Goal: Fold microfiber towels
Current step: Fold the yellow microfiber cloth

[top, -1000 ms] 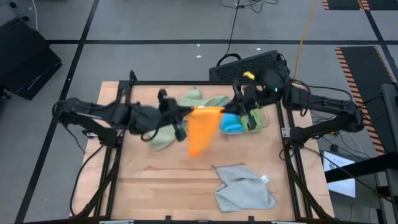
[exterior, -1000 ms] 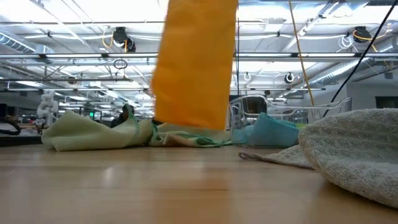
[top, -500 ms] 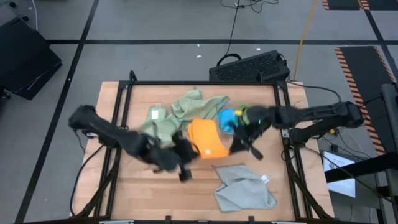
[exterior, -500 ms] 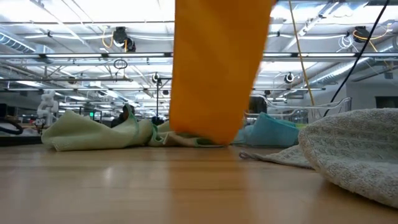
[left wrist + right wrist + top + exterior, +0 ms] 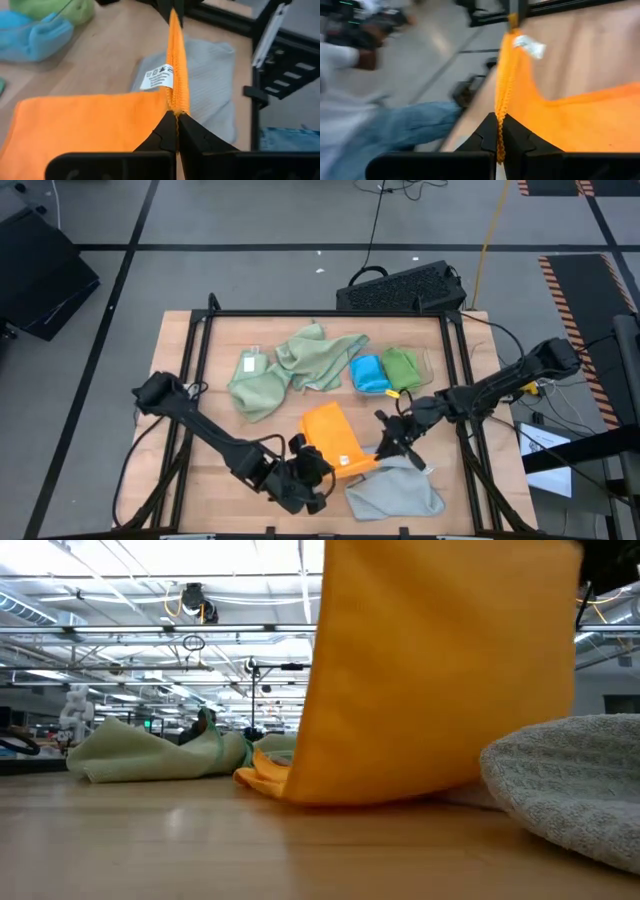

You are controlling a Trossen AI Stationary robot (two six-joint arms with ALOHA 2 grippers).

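The orange towel point(image 5: 335, 442) stretched between the left pincer point(image 5: 318, 470) and the right pincer point(image 5: 385, 442), barring the near middle of the worktop point(image 5: 215, 440). The grey towel point(image 5: 395, 490) filled the near right corner just beside it. Two sage towels point(image 5: 285, 370), a blue towel point(image 5: 370, 373) and a green towel point(image 5: 401, 367) lined the far side. Bare wood lay open at the near left.

Your low view blocked by the orange towel point(image 5: 440, 670), its top cut off, grey towel point(image 5: 570, 780) cropped beside it, person point(image 5: 365, 95) beyond the table blurred in your right wrist view
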